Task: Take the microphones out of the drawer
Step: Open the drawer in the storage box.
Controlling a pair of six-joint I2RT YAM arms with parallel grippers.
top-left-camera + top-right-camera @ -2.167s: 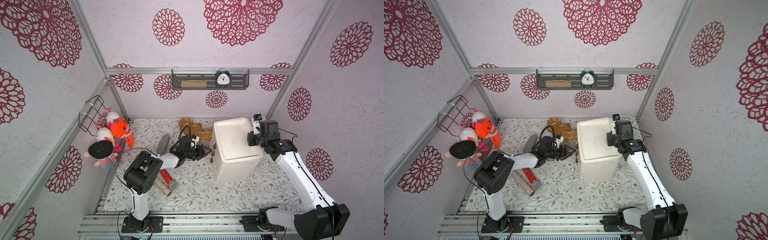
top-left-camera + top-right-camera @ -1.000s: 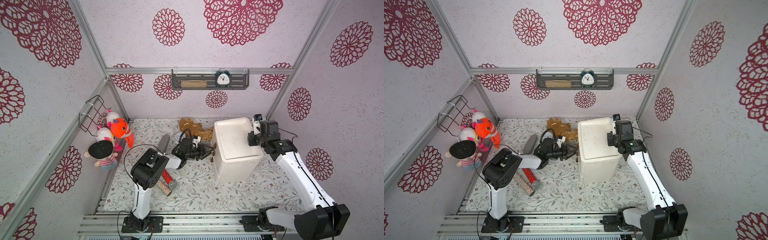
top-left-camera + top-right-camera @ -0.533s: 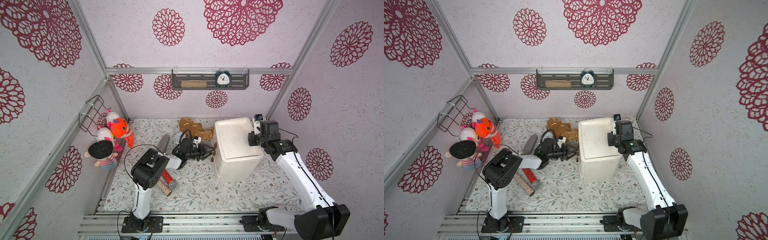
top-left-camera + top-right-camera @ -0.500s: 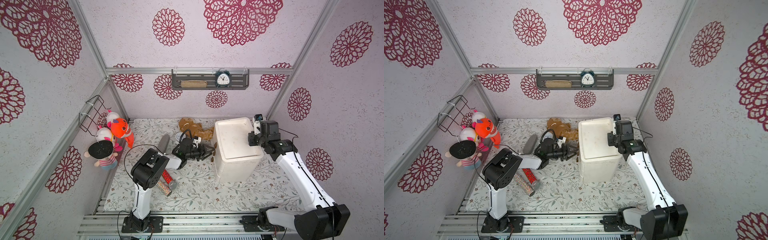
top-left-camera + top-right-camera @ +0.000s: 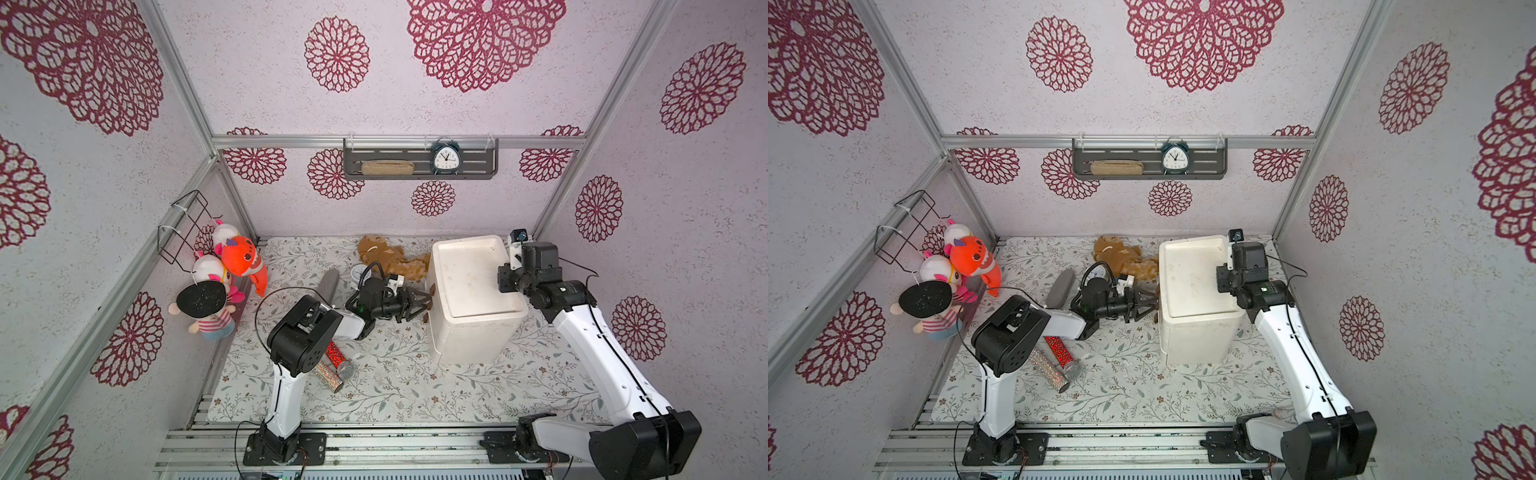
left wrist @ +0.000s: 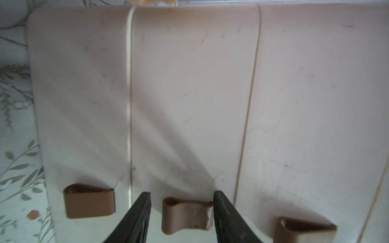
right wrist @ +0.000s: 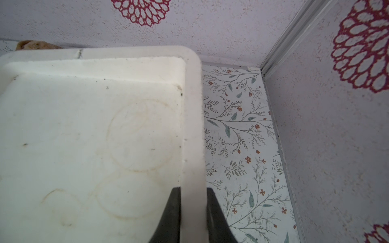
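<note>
Microphone: not in view. All three drawers of the cabinet (image 5: 473,336) are shut, so it is judged to lie inside one of them. Which one cannot be told. Two glitter microphones (image 5: 1057,349) lie on the mat (image 5: 395,386) by the left arm's base, outside the cabinet.

Left gripper (image 6: 181,193): fingers half spread and level with the middle handle (image 6: 185,214) of three brown handles. The handle lies between the fingers and is not yet pinched. The drawer fronts face this arm, so it is the nearer one for the pull. Judged next move: close on the handle, then draw straight back along the gripper's own axis.

Right gripper (image 7: 192,188): fingers pinch the raised top rim on the cabinet's far side, bracing it.
</note>
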